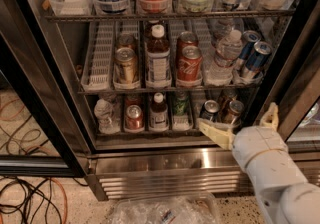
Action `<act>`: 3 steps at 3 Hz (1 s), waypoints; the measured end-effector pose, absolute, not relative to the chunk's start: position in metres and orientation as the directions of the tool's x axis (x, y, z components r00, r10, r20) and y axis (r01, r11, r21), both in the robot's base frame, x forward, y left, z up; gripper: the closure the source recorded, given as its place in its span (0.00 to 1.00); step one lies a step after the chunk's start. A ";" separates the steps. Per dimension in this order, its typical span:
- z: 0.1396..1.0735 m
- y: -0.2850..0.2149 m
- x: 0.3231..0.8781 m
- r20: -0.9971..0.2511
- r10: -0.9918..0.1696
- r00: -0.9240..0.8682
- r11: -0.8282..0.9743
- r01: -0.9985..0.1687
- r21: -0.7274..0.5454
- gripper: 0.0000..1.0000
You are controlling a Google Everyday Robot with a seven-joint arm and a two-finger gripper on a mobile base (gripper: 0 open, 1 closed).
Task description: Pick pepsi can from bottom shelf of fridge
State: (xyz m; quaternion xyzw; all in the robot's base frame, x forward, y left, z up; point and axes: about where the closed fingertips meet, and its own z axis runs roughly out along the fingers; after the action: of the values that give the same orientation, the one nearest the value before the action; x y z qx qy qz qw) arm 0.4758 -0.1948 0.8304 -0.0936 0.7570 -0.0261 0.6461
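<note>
Other stock and floor clutter
Middle rack (150, 89): gold can (126, 64), labelled bottle (158, 60), red cola can (189, 64), water bottle (227, 49), slim blue cans (255, 59). Floor (80, 210): tangled cables (25, 199), clear plastic wrap (165, 210). My pincer (236, 115) sits lower right, spread wide.

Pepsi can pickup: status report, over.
Gripper open, fingers spread, at the front right of the bottom shelf. Pepsi can upright on the shelf, not gripped. Brown can close on its right; nothing in front.
</note>
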 end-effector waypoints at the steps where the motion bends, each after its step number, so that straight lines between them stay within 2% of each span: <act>1: 0.814 -0.161 0.509 -0.984 -0.156 -0.081 0.974 -0.176 -0.140 0.00; 2: 0.776 -0.152 0.535 -0.995 -0.045 -0.084 0.982 -0.189 -0.029 0.00; 3: 0.777 -0.151 0.535 -0.995 -0.046 -0.084 0.981 -0.189 -0.030 0.00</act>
State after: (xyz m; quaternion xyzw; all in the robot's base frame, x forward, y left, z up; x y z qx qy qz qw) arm 0.5353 -0.1514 0.7767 -0.0802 0.7341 0.0532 0.6722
